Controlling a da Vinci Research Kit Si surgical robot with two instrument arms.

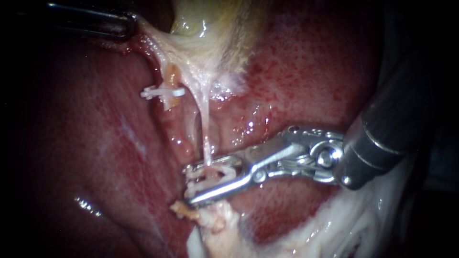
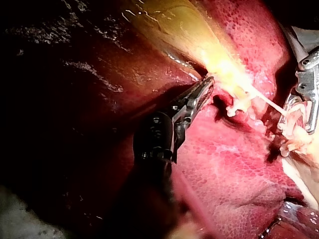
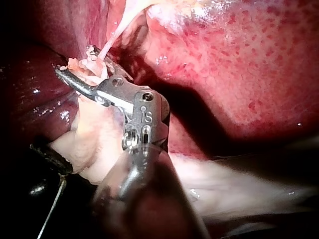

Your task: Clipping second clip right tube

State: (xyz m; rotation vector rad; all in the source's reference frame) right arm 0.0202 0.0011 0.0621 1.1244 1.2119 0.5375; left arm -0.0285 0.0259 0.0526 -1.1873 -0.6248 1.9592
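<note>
Just two clips show: left clip (image 1: pixel 162 91), second clip (image 1: pixel 213 174) in right instrument (image 1: pixel 188 185).

Dark red, mottled liver (image 1: pixel 86 143) fills most of the field. Pale yellow-green gallbladder (image 1: pixel 196 19) lies at the upper edge. A closed white clip (image 1: pixel 162 91) crosses the left tube (image 1: pixel 170 76). Ragged whitish tissue (image 1: pixel 334 229) lines the lower right.

The right tube (image 1: pixel 204 125) is a thin, pale, taut strand running from the gallbladder (image 1: pixel 201 28) at 12 o'clock down toward 6 o'clock. At its lower end a white clip (image 1: pixel 215 173) lies across it, held between the jaws of the right instrument (image 1: pixel 188 185), which enters from 3 o'clock.
</note>
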